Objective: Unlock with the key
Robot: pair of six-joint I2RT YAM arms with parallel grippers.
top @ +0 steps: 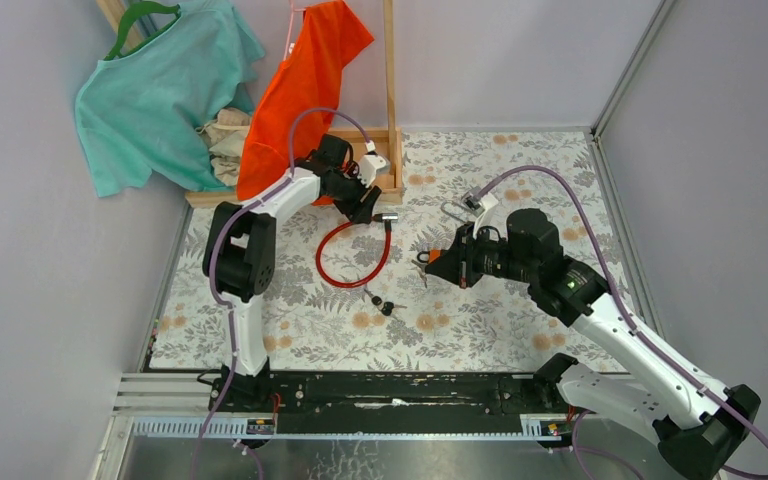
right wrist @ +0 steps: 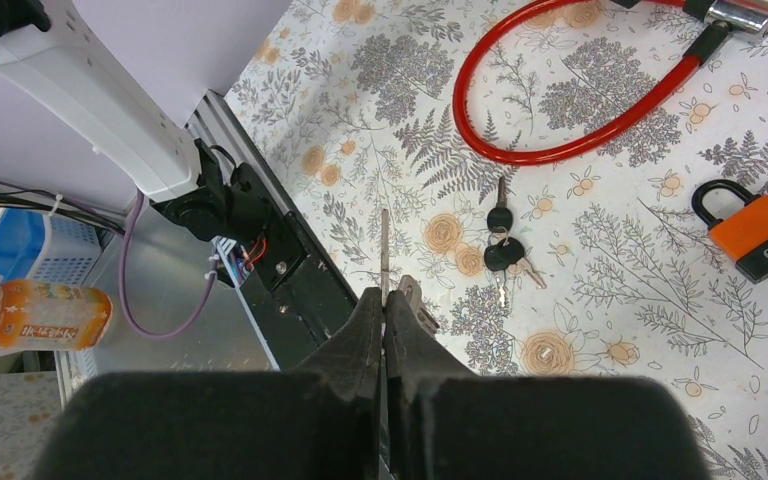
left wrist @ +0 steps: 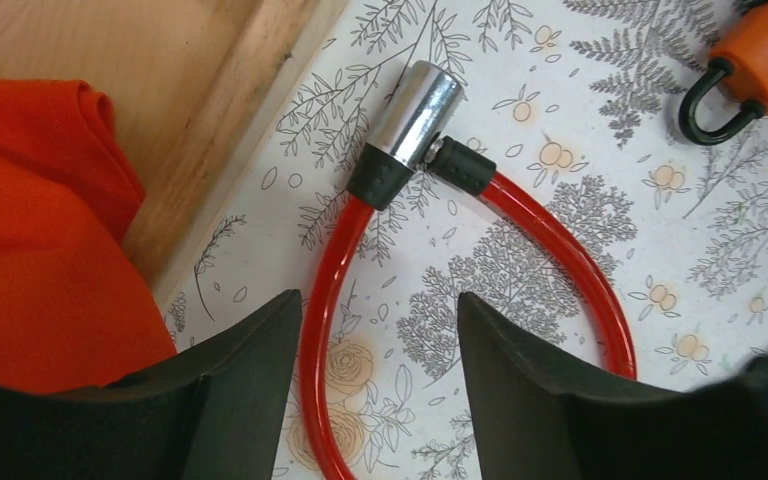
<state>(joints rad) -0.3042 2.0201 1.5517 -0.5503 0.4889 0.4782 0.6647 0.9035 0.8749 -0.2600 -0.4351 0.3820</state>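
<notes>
A red cable lock (top: pixel 353 262) lies in a loop on the flowered tablecloth, and its silver cylinder head (left wrist: pixel 415 112) points right, alongside the wooden base. My left gripper (left wrist: pixel 378 297) hovers just over the loop, open, with one strand of red cable (left wrist: pixel 312 350) between its fingers and not clamped. My right gripper (right wrist: pixel 384 295) is shut on a key, whose thin metal blade (right wrist: pixel 384 245) sticks out past the fingertips. In the top view the right gripper (top: pixel 432 264) sits right of the loop, beside an orange padlock (right wrist: pixel 760 235).
A bunch of black-headed keys (right wrist: pixel 505 250) lies below the loop. A wooden rack base (top: pixel 392 180) with an orange garment (top: pixel 295 90) and a teal one (top: pixel 155 85) stands at the back left. A silver shackle (top: pixel 453 212) lies near the right arm.
</notes>
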